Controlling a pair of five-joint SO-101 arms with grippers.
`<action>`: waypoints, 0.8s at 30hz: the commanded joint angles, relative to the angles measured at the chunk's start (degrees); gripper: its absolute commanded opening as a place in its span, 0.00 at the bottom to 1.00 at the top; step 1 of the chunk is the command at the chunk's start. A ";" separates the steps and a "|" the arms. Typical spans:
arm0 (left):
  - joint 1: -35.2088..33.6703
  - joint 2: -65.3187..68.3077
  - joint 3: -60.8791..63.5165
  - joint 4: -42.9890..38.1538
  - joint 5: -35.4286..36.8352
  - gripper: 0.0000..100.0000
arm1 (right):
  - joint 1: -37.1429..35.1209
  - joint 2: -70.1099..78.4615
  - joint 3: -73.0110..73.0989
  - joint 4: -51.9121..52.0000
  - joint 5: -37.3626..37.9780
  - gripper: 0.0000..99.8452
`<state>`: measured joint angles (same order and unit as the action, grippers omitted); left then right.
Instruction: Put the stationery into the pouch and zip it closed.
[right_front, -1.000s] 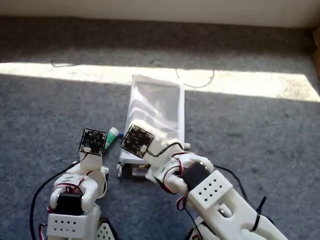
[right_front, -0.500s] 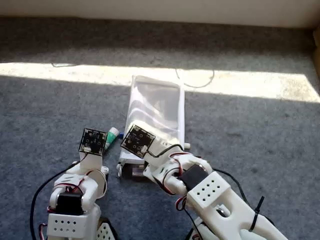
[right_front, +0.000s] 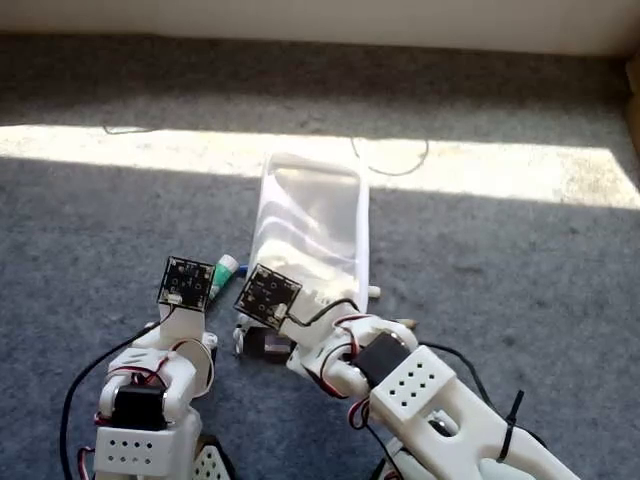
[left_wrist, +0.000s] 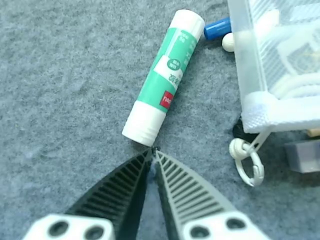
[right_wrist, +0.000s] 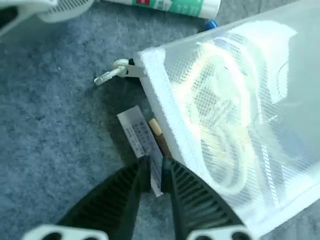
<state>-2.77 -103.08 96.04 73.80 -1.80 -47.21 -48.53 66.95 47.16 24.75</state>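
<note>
A white mesh pouch (right_front: 312, 225) lies in the middle of the grey carpet, with pale items showing through it (right_wrist: 235, 115). A green-and-white glue stick (left_wrist: 165, 75) lies beside its near corner, next to a blue cap (left_wrist: 217, 27). My left gripper (left_wrist: 152, 154) is shut, its tips at the glue stick's white end. A white-sleeved eraser (right_wrist: 140, 140) and a brown thing with a tan end lie against the pouch's edge. My right gripper (right_wrist: 155, 175) has its fingers narrowed onto the eraser's near end. The zipper pull ring (left_wrist: 248, 161) hangs off the pouch corner (right_wrist: 112, 72).
Both arms crowd the pouch's near end in the high view, the left arm (right_front: 160, 390) beside the right arm (right_front: 420, 400). A thin wire (right_front: 395, 160) lies beyond the pouch in a sunlit band. Open carpet spreads to the left, right and far side.
My right arm's wrist has shifted slightly left and nearer. The pouch's near end shifted a little with it. My left arm has kept still.
</note>
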 joint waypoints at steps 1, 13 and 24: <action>-0.66 -0.13 1.10 0.18 0.26 0.01 | 0.13 -0.04 -0.22 -3.47 -0.53 0.04; -0.66 -0.13 1.10 0.18 0.26 0.01 | 2.24 -0.04 -0.04 -4.53 -0.53 0.04; -0.66 -0.13 1.10 0.18 0.26 0.01 | 1.27 0.04 0.04 -4.62 -0.53 0.04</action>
<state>-2.77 -103.08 96.04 73.80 -1.80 -47.30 -48.53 67.12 43.91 24.75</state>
